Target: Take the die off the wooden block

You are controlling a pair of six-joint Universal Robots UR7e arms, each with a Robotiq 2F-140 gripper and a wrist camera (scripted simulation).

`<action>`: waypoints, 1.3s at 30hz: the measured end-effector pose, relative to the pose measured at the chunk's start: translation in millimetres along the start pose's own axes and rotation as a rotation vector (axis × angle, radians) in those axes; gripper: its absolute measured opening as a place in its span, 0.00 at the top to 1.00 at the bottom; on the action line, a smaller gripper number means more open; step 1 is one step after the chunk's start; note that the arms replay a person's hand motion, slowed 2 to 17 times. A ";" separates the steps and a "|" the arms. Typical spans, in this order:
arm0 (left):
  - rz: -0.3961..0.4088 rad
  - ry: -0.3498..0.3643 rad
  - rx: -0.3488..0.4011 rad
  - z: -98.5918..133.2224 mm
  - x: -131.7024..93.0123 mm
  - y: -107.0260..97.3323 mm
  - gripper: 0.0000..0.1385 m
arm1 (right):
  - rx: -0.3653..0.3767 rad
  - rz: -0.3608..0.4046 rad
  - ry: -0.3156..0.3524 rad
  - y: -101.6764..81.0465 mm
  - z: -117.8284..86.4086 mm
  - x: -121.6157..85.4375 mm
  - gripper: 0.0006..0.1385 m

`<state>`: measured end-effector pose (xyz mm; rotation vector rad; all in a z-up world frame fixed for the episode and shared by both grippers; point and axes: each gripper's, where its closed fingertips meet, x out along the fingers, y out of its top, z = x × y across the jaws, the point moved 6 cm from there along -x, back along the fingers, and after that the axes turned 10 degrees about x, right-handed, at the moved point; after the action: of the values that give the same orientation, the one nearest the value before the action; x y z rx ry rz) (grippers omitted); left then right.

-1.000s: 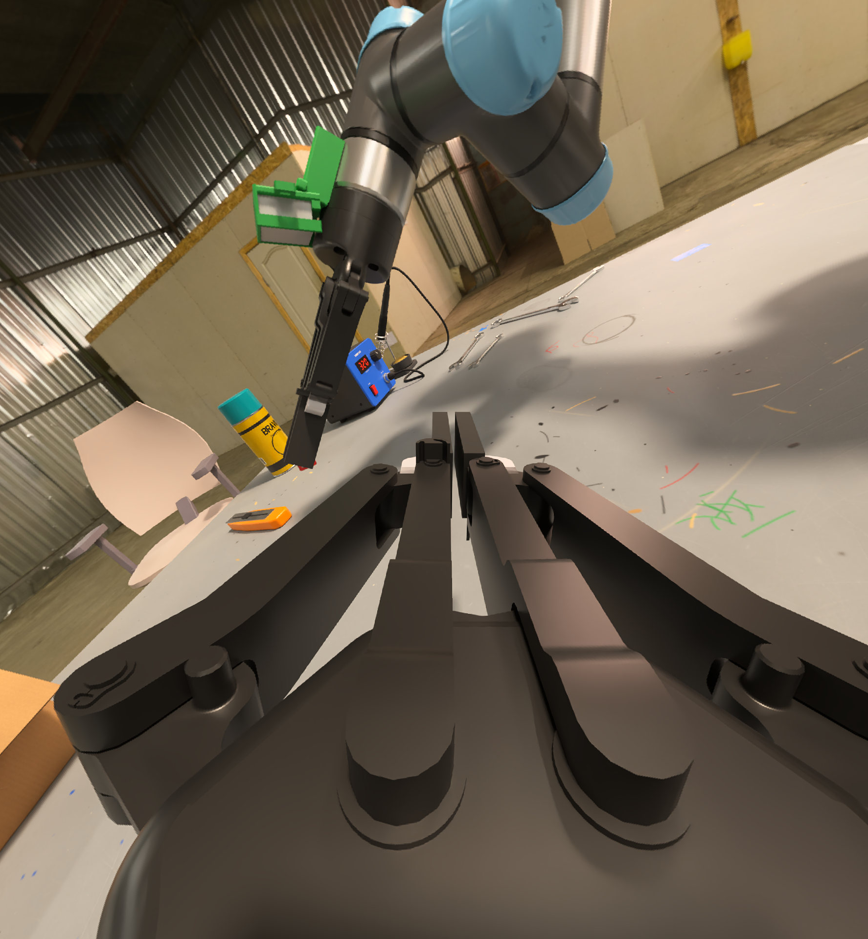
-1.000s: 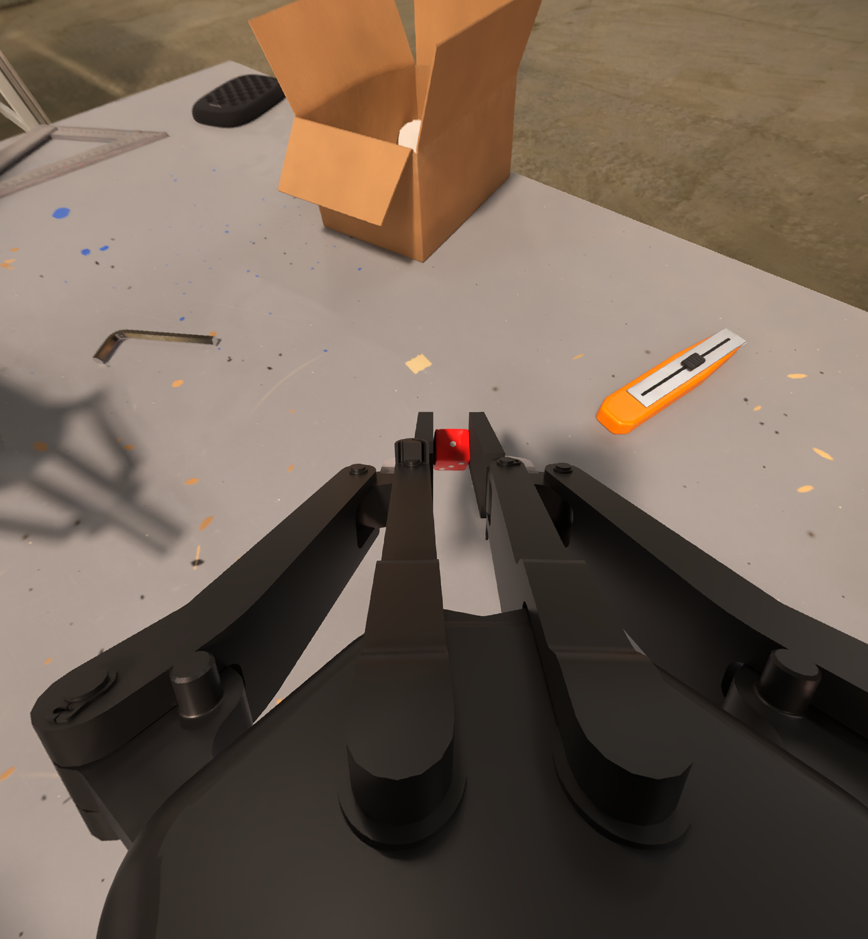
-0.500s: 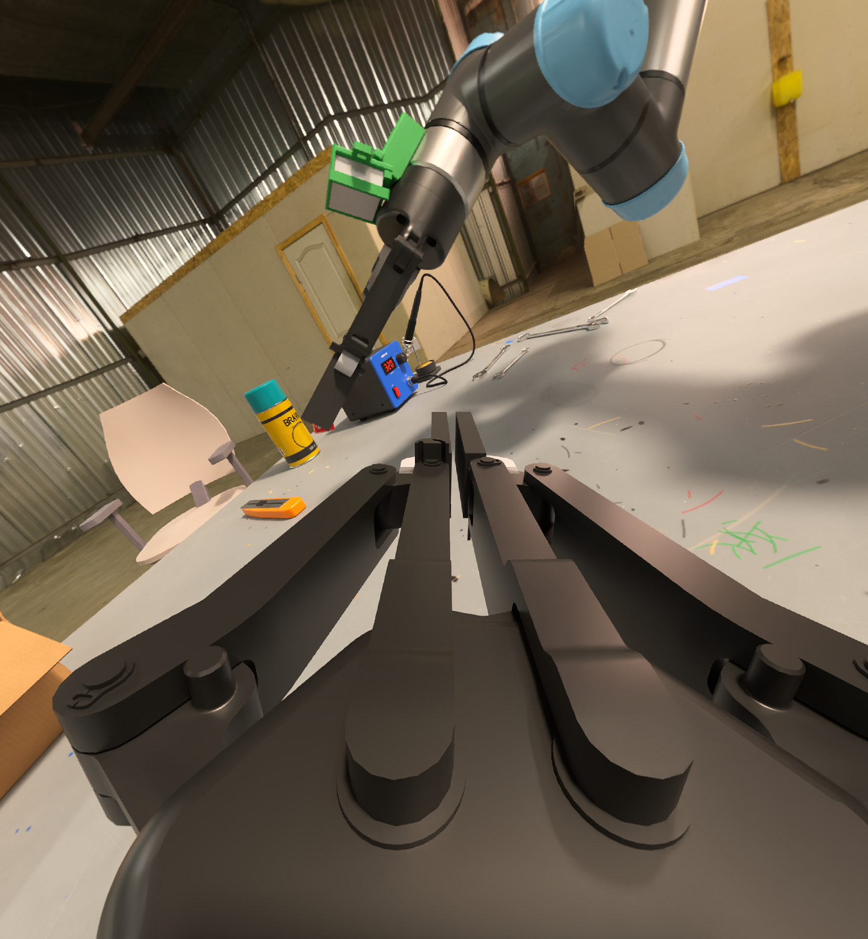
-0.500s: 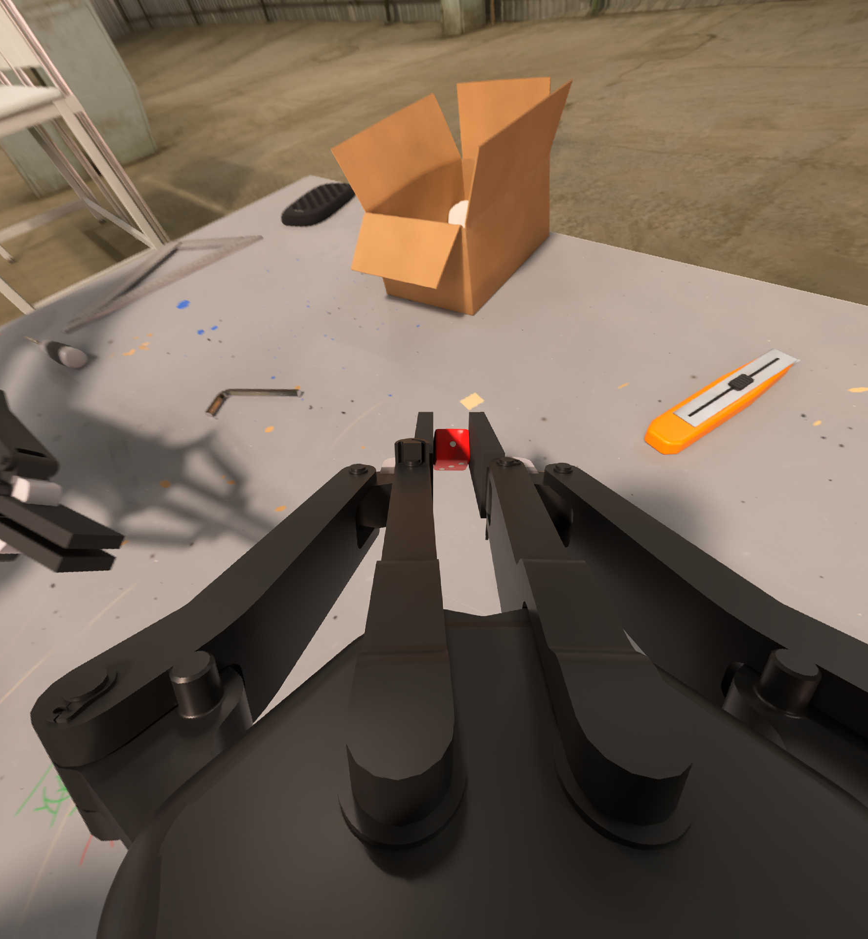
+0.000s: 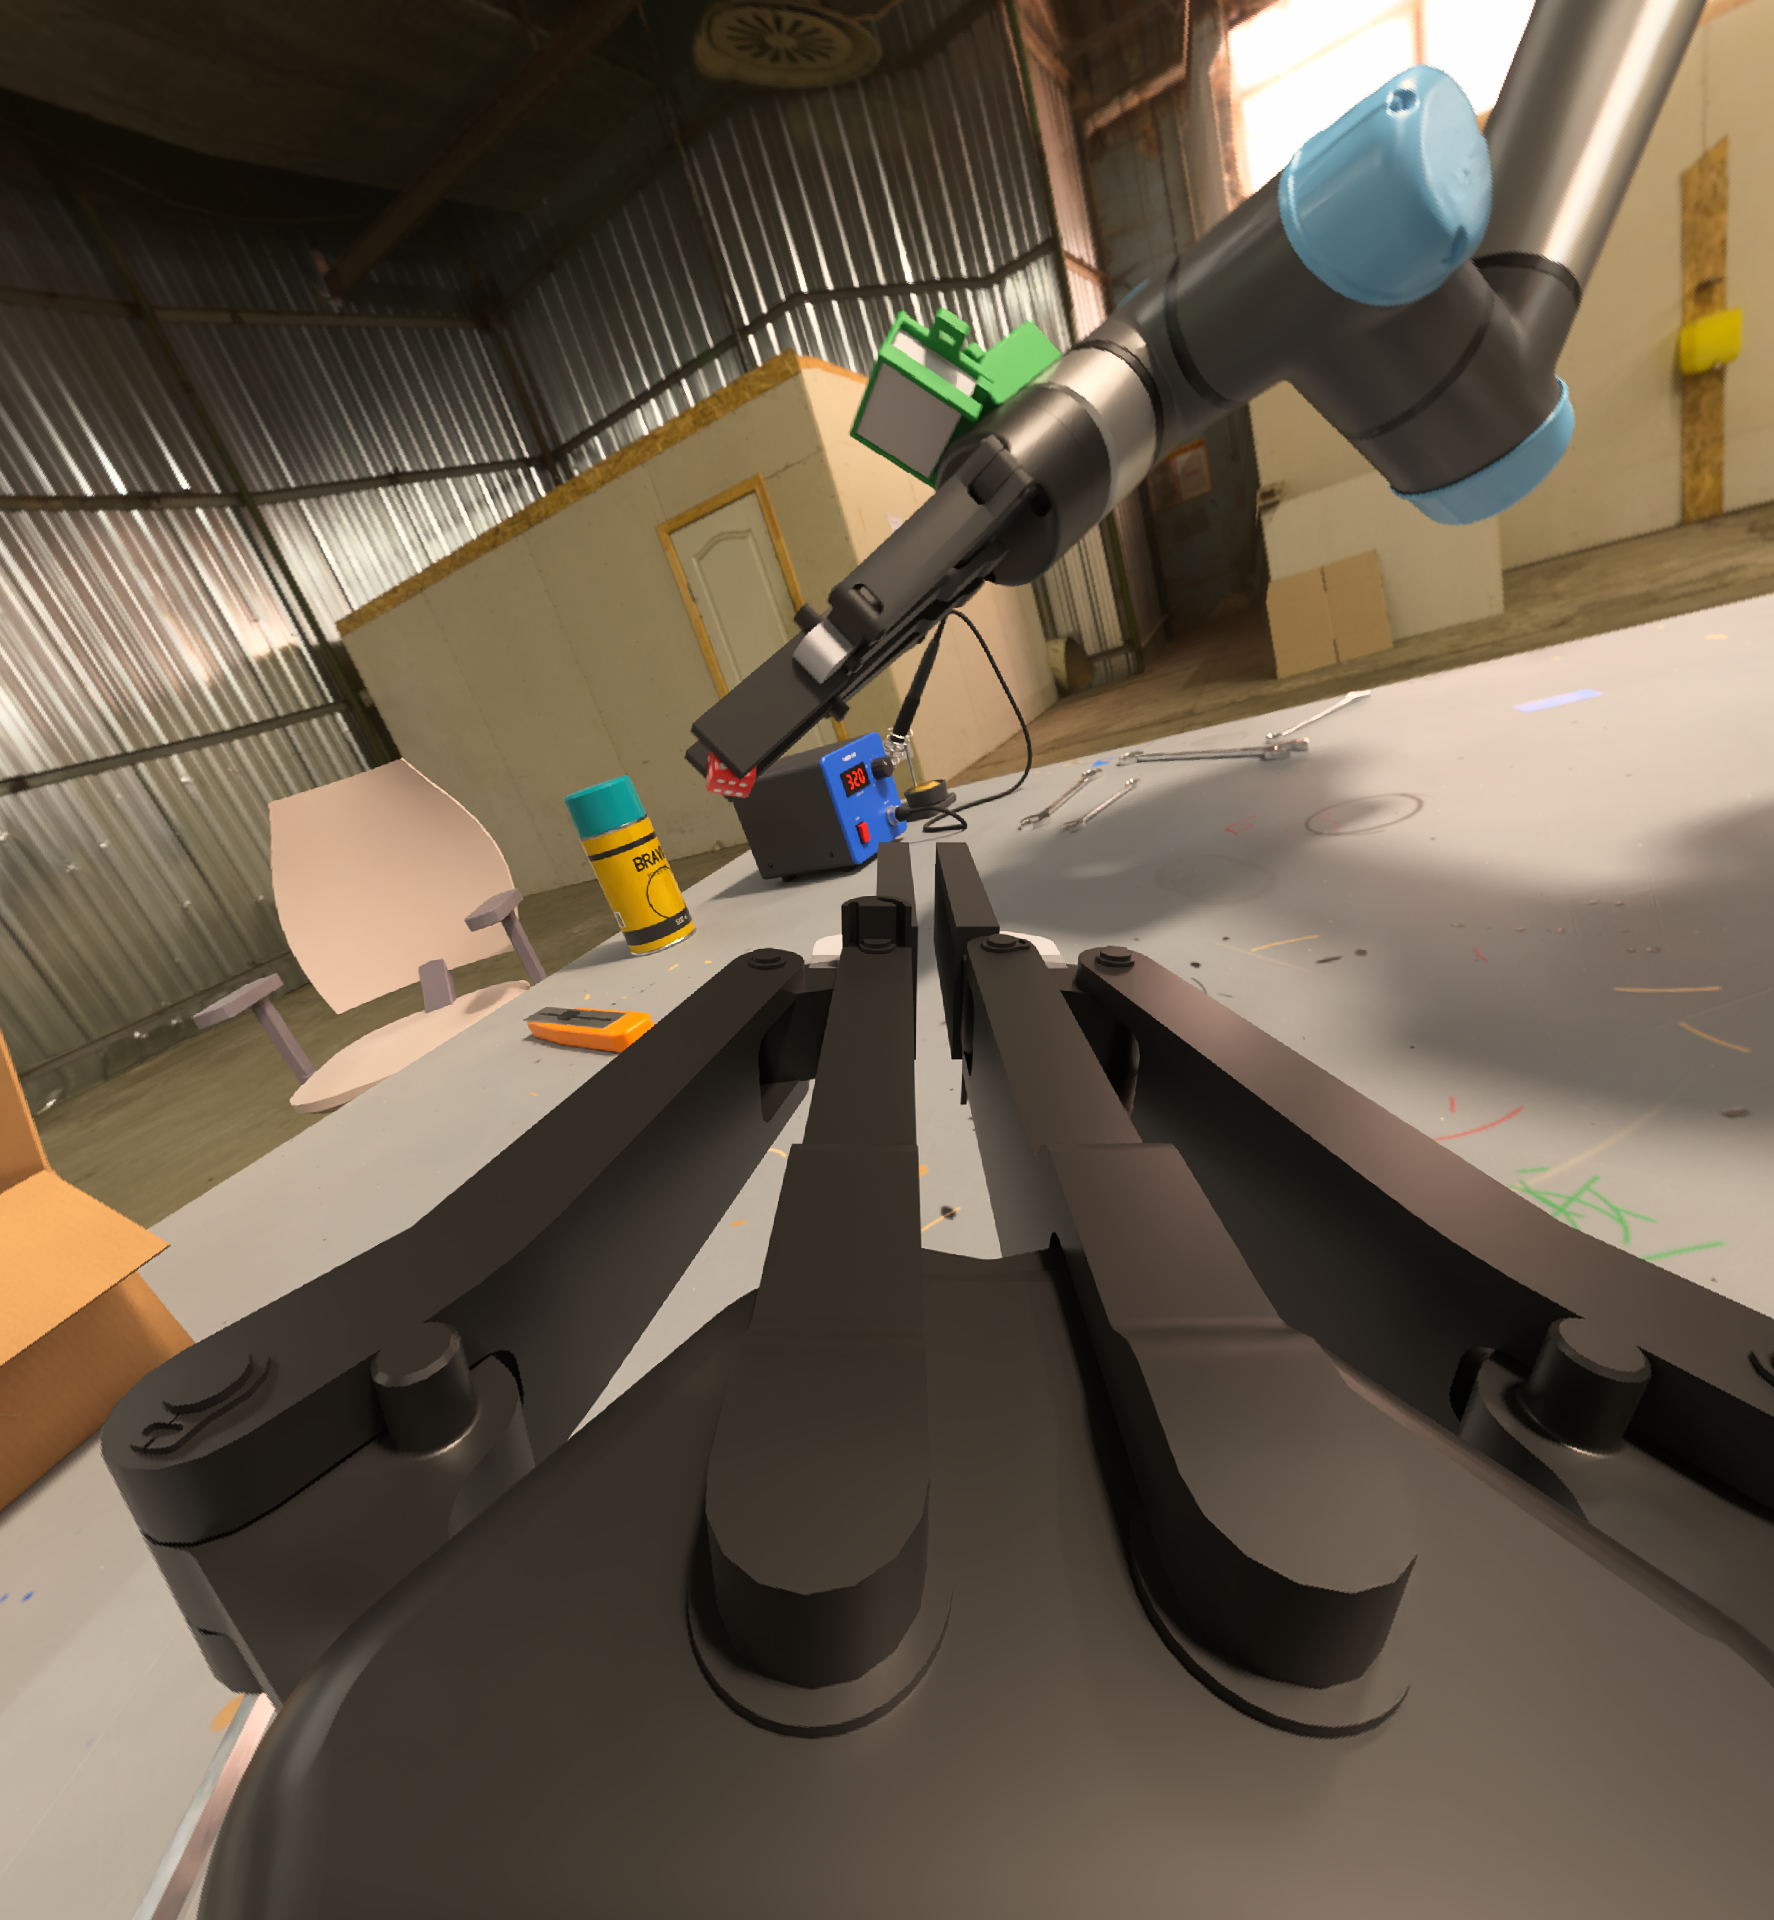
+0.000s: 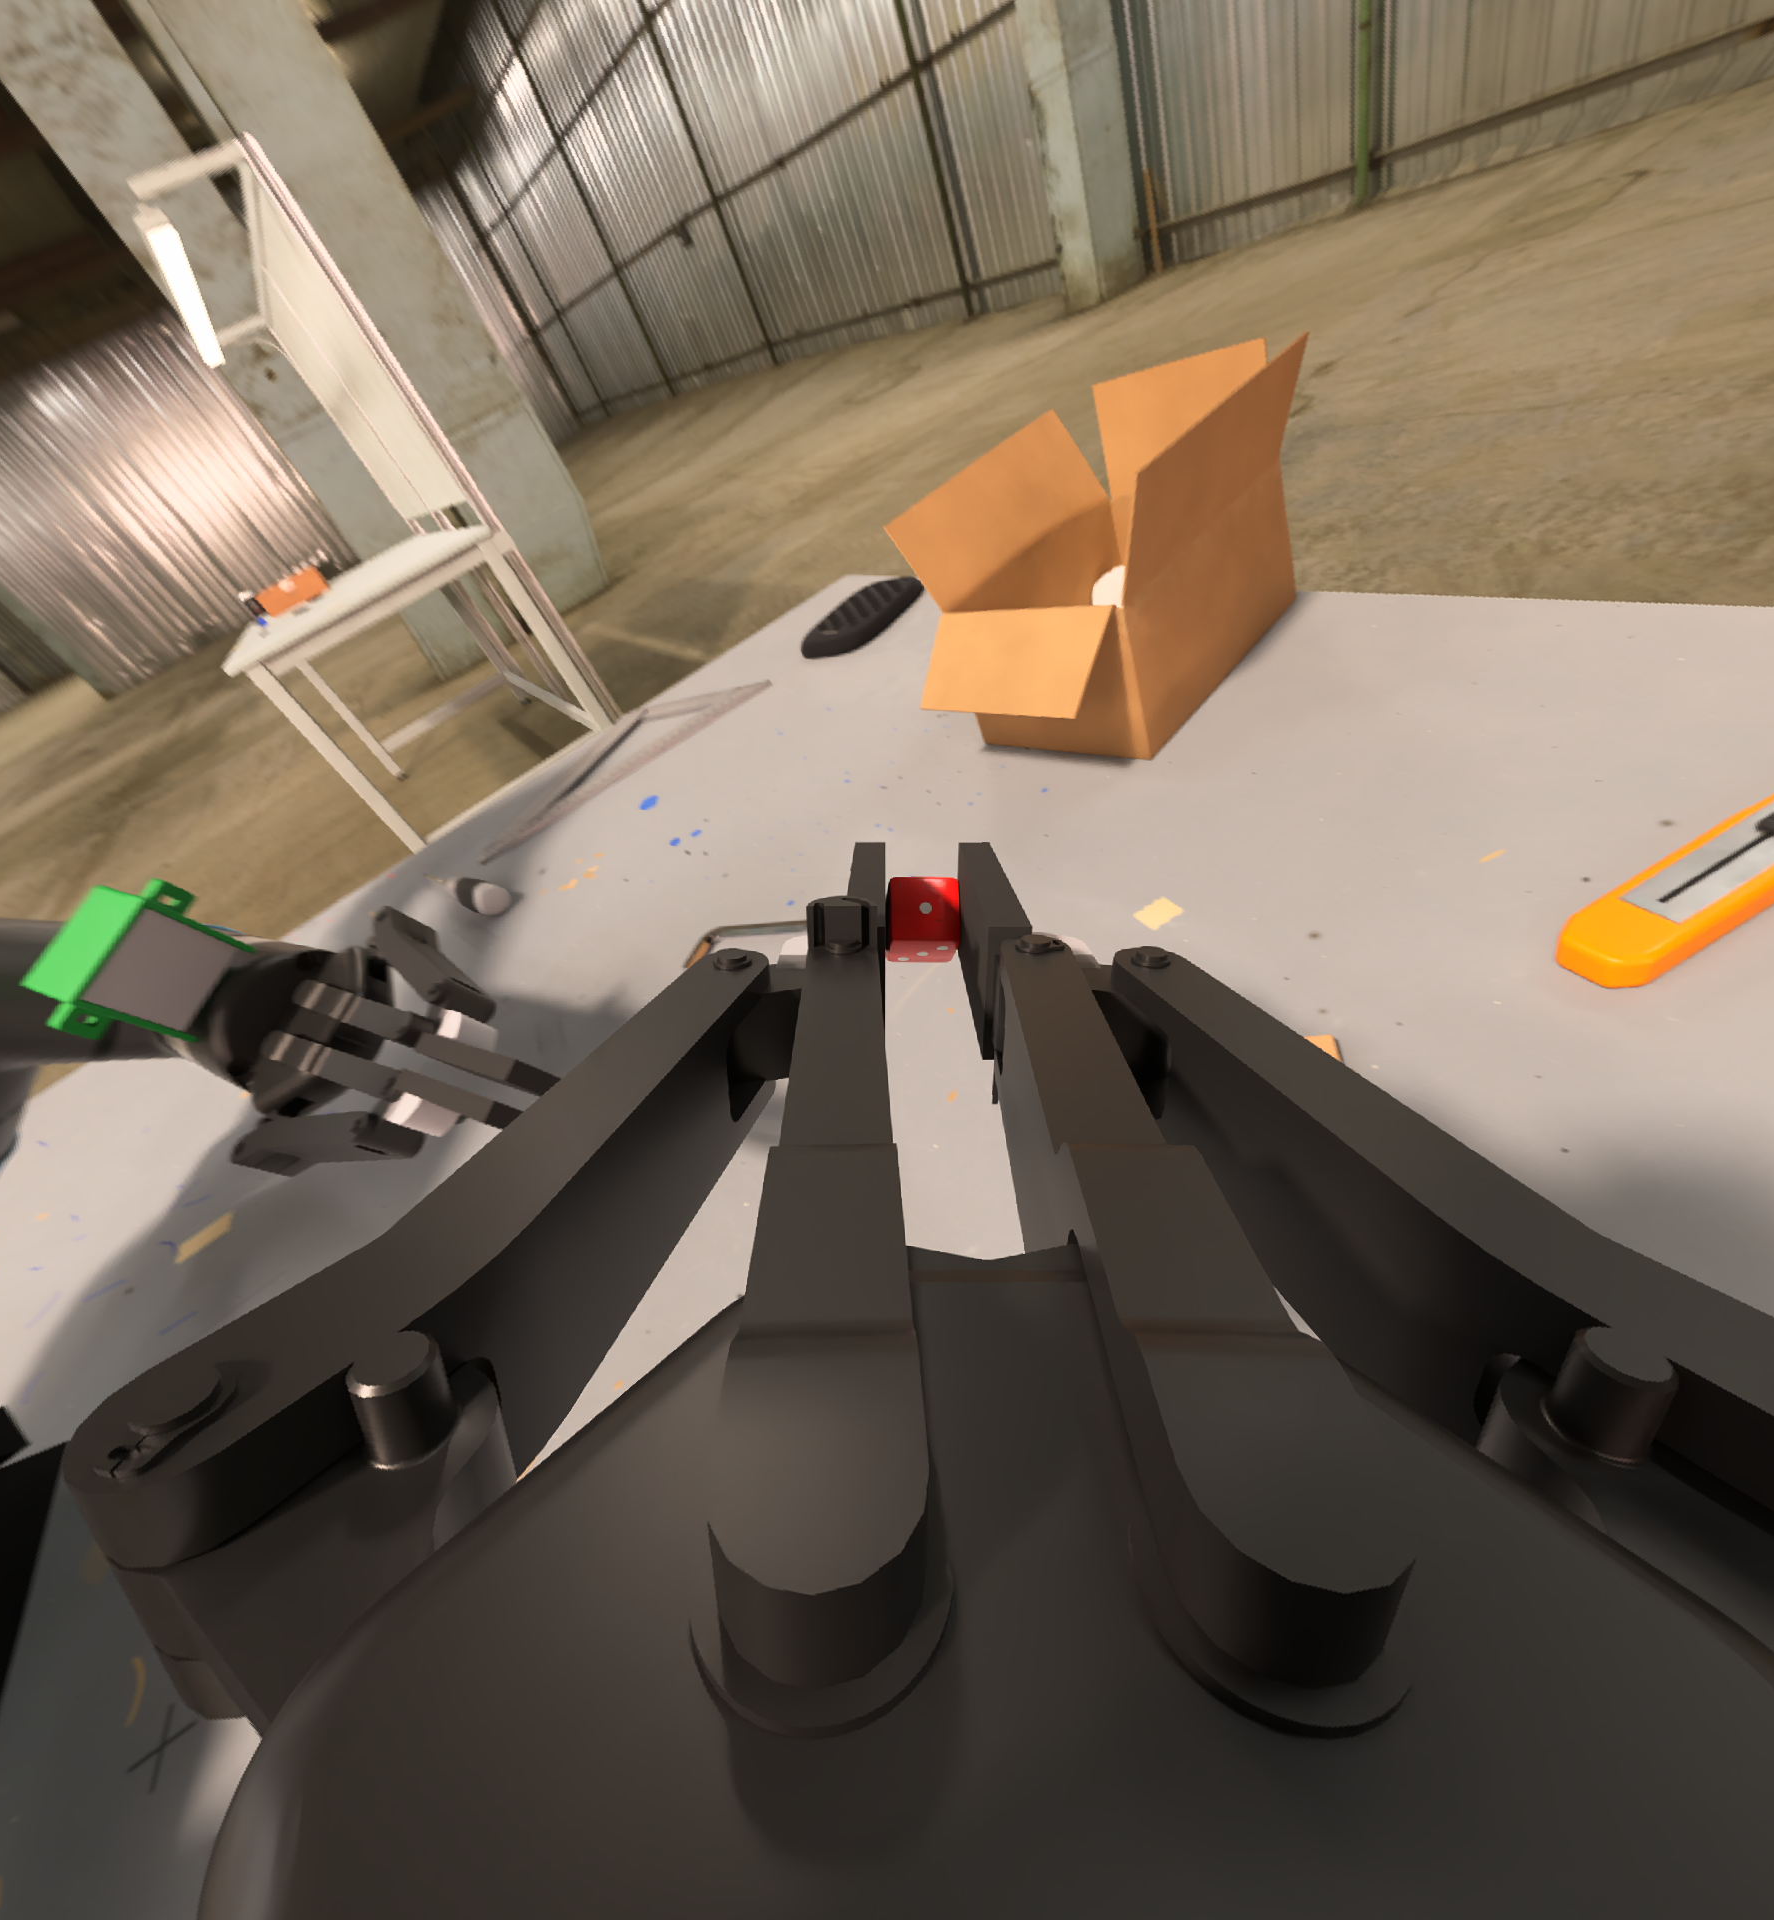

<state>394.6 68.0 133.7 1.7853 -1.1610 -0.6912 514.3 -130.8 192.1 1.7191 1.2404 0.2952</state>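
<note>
- Two pads of the right gripper (image 6: 921, 883) are clamped on the red die (image 6: 922, 916), which sits right between the fingertips, pips showing on its near faces, lifted clear above the grey table (image 6: 1382, 831).
- No wooden block shows in either view, so the die already looks to be off it; what is left, I judge, is to carry it away and set it down.
- Doing that well means keeping the squeeze steady, since the die is held only out at the very tips of the pads. A jolt or a hard swing could pop it loose, so a slow, level carry is the call.
- Directly below and ahead of the jaws the table is bare apart from paint flecks and a small tan scrap (image 6: 1158, 912). That is plenty of open room for a set-down.
- Off to the right of the jaws lies an orange utility knife (image 6: 1693, 894), well apart from the die; drifting that way shrinks the margin.
- Left of the jaws, the left gripper (image 5: 922, 883) hangs low over the table with its fingers drawn together on nothing. It's the closest thing to bump.
- Further ahead stands an open cardboard box (image 6: 1122, 623), flaps up, something white inside, and just beyond it the table's far edge drops to the floor.
- Ahead and to the left a metal ruler (image 6: 623, 769) lies by another edge, so forward room runs out on two sides.
- From the left wrist view, a spray can (image 5: 634, 868) and a blue soldering station (image 5: 821, 805) crowd the far end behind the held die.
</note>
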 end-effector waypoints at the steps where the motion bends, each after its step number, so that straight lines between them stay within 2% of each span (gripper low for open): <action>1: 0.004 0.006 -0.009 -1.1 -0.4 0.3 0.95 | 0.008 0.008 0.016 0.1 -3.0 -1.3 0.87; 13: 0.064 0.068 -0.114 -13.1 -5.7 4.8 0.93 | 0.090 0.094 0.186 -1.9 -38.5 -12.6 0.87; 22: 0.117 0.103 -0.172 -19.5 -10.2 9.9 0.92 | 0.117 0.120 0.266 -8.5 -62.5 -16.0 0.87; 39: 0.206 0.144 -0.195 -23.2 -17.6 22.5 0.89 | 0.158 0.140 0.390 -25.5 -104.4 -16.8 0.87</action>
<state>396.4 88.5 164.2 1.5032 -1.1209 -0.5261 422.6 -86.5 230.3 1.9499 1.4540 0.6558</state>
